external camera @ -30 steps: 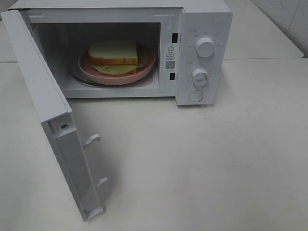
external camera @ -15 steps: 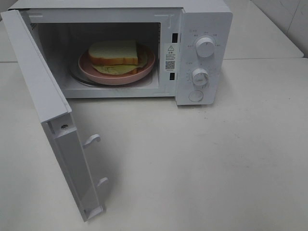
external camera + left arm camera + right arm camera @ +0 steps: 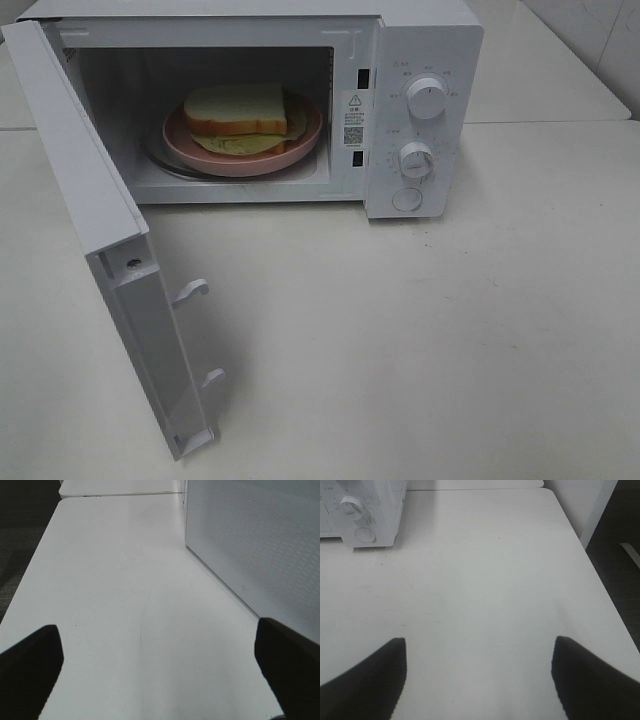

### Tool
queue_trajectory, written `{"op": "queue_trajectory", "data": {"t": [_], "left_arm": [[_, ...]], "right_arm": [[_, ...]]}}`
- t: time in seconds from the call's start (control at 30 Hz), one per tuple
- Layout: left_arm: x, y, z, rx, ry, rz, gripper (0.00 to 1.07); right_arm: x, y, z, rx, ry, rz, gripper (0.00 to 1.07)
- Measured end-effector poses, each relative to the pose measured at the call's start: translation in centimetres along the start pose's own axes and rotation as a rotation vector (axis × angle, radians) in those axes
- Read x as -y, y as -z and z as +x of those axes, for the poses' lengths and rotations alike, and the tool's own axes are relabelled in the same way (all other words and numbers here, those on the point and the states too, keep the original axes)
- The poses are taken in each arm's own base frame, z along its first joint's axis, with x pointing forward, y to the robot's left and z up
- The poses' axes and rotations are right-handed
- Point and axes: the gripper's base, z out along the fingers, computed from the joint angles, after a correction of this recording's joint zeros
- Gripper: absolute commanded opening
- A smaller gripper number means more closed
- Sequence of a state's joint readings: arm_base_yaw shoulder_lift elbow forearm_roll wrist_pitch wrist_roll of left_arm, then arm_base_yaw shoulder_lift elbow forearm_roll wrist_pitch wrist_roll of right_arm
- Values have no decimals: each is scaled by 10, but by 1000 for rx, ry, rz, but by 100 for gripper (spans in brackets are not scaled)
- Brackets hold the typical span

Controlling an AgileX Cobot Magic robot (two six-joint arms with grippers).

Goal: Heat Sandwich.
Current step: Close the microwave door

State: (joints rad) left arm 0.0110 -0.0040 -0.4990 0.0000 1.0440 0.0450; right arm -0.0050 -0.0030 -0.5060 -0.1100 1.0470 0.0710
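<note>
Nothing has moved over the last second: in the high view the scene matches the earlier pictures, and neither arm reaches into that view. You can read this as a pause between steps, with loading done and heating not yet begun. The sandwich point(image 3: 238, 110) sits inside the microwave point(image 3: 420, 40) on a round pink plate point(image 3: 300, 145), roughly centred in the cavity. The door point(image 3: 90, 180) stands swung wide on its hinge at the left of the high view, so closing it and then setting the controls look like what remains. The sandwich is soft white bread with a tan crust and a pale green-yellow filling showing at its lower edge. The plate is smooth, shallow and raised at the rim. The oven is a glossy white box, hard and flat-sided, and its door edge carries two small curved latch hooks point(image 3: 192, 290). On the control panel you have an upper dial point(image 3: 427, 98), a lower dial point(image 3: 415, 160) and a round button point(image 3: 407, 199) beneath them, all white plastic. The table point(image 3: 450, 330) is a matte white surface with faint scuffs. Your left gripper point(image 3: 160, 672) is spread wide with nothing between its dark fingers; it hangs over bare table beside a panel with a fine dotted pattern point(image 3: 260, 545), probably the door's outer face. Your right gripper point(image 3: 479, 680) is likewise wide and empty over the table, well apart from the control panel.
</note>
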Motion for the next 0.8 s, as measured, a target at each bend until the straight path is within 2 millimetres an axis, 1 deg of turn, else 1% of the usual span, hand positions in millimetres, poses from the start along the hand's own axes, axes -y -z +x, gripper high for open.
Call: {"op": "queue_trajectory", "data": {"t": [0.4,0.53,0.57,0.63,0.67,0.7,0.8], "left_arm": [[0,0,0,0,0,0,103],[0,0,0,0,0,0,98],[0,0,0,0,0,0,98],[0,1,-2,17,0,-1,94],[0,2,-5,39,0,-2,88],[0,2,-5,39,0,-2,88],[-1,3,-13,91,0,-4,72]], "right_arm": [[0,0,0,0,0,0,76],[0,0,0,0,0,0,76],[0,0,0,0,0,0,76],[0,0,0,0,0,0,76],[0,0,0,0,0,0,76],[0,0,0,0,0,0,76],[0,0,0,0,0,0,76]]}}
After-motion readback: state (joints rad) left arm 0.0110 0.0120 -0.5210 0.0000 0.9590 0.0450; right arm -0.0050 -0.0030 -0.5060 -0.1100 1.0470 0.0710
